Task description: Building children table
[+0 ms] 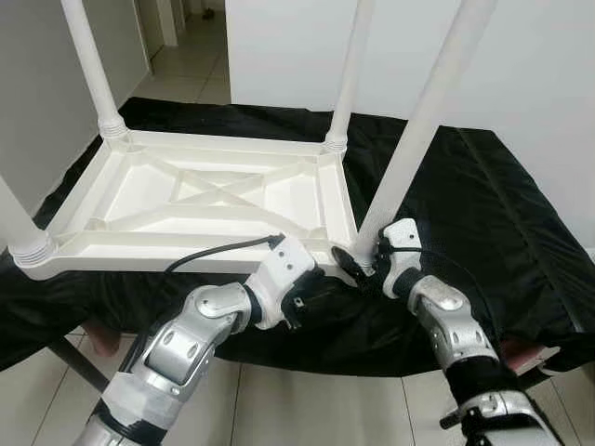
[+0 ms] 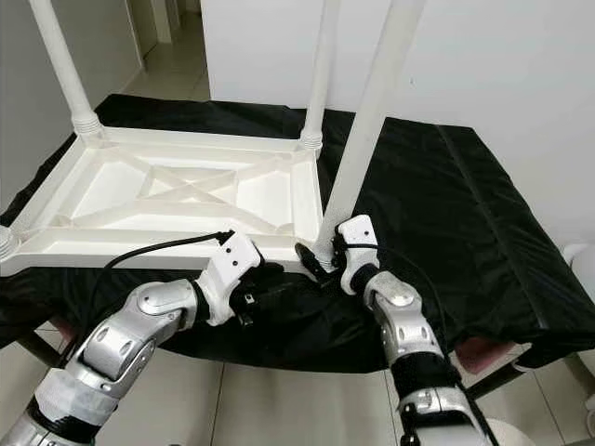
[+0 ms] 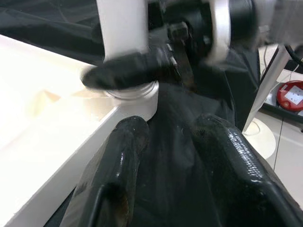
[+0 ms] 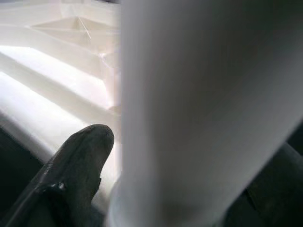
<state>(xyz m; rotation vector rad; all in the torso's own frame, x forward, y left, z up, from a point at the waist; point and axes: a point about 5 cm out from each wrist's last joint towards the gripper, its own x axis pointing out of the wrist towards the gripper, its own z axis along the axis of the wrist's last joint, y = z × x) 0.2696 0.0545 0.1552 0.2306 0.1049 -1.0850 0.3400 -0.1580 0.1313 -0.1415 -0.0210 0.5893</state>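
Head views — upturned white plastic table top (image 1: pixel 200 200) on black cloth (image 1: pixel 483 214); near-right white tubular leg (image 1: pixel 414 139) rises steeply from its corner socket.

Right wrist view — right gripper (image 1: pixel 358 265) open around that leg's base.

Left wrist view — left gripper (image 3: pixel 168 156) parted, empty, just beside the same corner.

- One white plastic children's tabletop (image 1: pixel 200 200), upside down on the surface.
- Four white round plastic legs (image 1: pixel 423 121) standing at its corners.
- One black cloth (image 1: pixel 483 214) under it.
- Two black-fingered hands (image 1: pixel 358 269) beside its near corner.
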